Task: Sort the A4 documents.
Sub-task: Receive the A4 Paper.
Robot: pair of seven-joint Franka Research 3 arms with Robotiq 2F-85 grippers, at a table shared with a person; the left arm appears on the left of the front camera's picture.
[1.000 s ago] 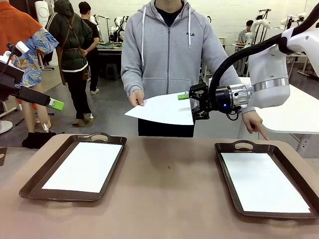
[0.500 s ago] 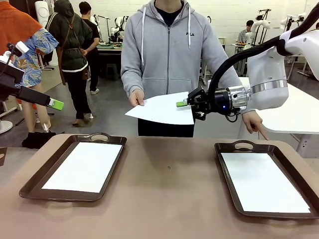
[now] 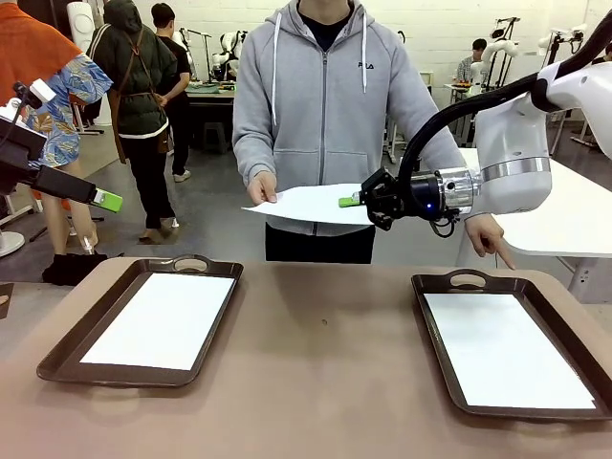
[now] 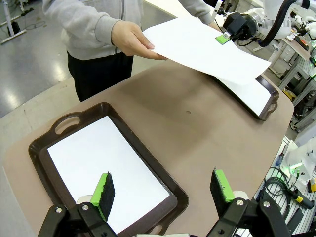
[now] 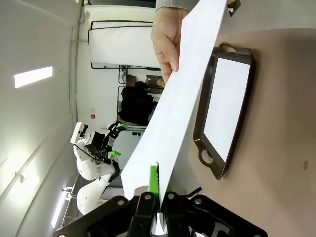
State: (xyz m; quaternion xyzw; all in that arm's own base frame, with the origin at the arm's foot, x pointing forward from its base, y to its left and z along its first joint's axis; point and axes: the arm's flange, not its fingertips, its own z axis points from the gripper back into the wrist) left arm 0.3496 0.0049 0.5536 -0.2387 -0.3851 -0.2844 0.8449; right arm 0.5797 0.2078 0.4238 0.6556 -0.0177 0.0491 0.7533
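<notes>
White sheet (image 3: 311,204) hangs above the bench (image 3: 325,363), my right gripper (image 3: 350,201) pinching one edge, the person's hand (image 3: 261,186) apparently holding the other. I should wait for release, then draw it level toward a tray (image 3: 435,296).

The sheets (image 3: 311,204) are plain white. Both trays (image 3: 67,346) are dark brown, and the tabletop (image 3: 325,382) is a dull tan-brown. The person's hoodie (image 3: 325,105) is light grey. The gripper (image 3: 350,201) is black with bright green pads (image 4: 103,190); the arm (image 3: 516,143) is white.
</notes>
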